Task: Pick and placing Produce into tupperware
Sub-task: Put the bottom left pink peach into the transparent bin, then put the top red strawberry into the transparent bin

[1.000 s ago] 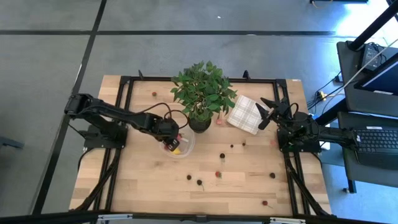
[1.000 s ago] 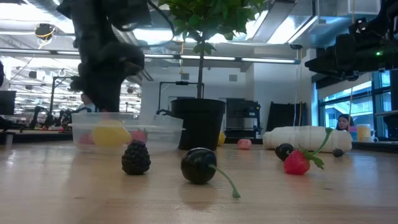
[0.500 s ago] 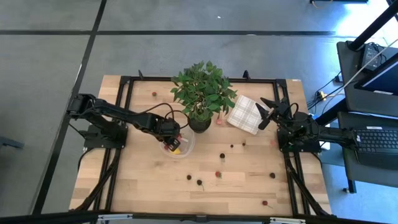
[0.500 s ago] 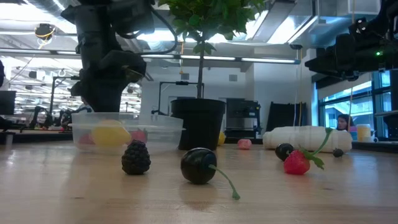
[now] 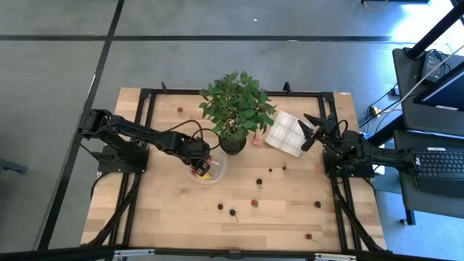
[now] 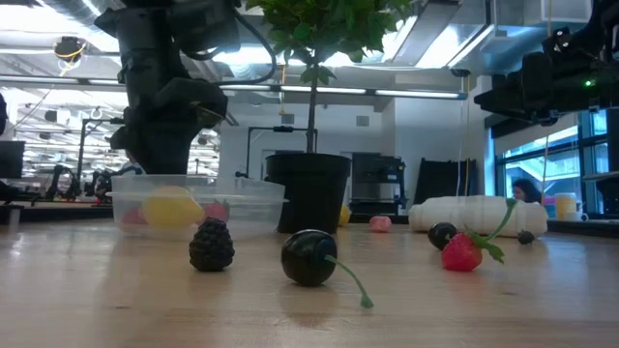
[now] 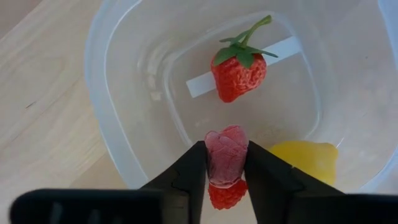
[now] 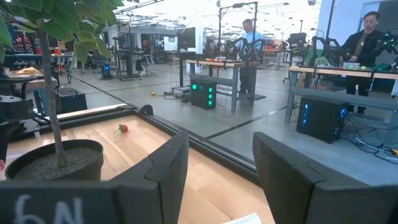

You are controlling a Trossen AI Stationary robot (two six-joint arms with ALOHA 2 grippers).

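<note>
Above the tupperware (image 7: 106, 124), the left gripper (image 7: 227, 163) hung with its fingers (image 7: 186, 171) clamped on a pink raspberry-like piece of produce (image 7: 226, 152), which sat pinched between the two tips, directly over the container's floor. Below it in the container lay a strawberry (image 7: 239, 73) with its green stem, a yellow lemon-like piece (image 7: 305, 160) just beside the fingers, and another red berry (image 7: 226, 194) almost under the held one.

The likely risk was at release: the soft piece could stick to one finger and be carried back out, or drop onto the berry beneath and bounce toward the rim. Opening while tilted toward the wall would make that worse.

Over by the checked cloth (image 5: 287, 133), the right gripper (image 5: 314, 132) waited with its fingers (image 8: 155, 171) apart and holding nothing. Several pieces were scattered on the table (image 5: 290, 210), among them a blackberry (image 6: 211, 245), a dark cherry (image 6: 309, 257) and a strawberry near the front (image 6: 462, 252), well apart from both grippers.
</note>
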